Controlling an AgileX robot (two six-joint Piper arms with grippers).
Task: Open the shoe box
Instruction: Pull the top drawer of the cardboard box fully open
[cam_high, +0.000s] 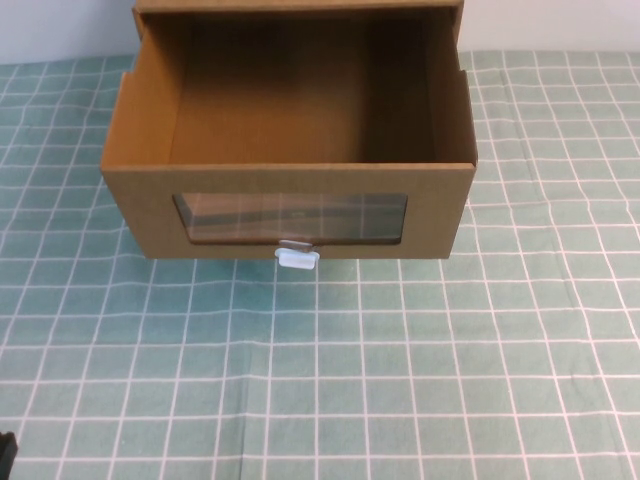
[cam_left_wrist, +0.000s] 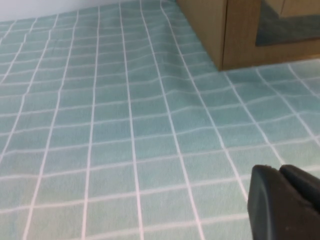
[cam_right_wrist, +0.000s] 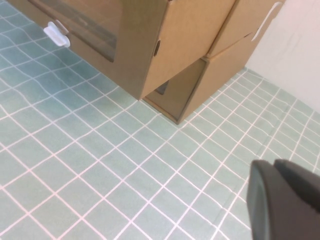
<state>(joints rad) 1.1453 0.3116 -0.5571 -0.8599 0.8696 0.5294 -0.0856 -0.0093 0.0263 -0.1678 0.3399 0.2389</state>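
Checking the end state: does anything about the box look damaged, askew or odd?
Nothing stands out. The drawer is pulled out square and empty, its white handle intact; the left gripper and right gripper hang over the checked cloth, clear of the box.

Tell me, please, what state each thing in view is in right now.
shoe box drawer: pulled out of its sleeve, open, nothing visible inside.
white pull tab: free, nothing gripping it.
left gripper: shut, empty, over the cloth clear of the box.
right gripper: shut, empty, over the cloth beside the box.
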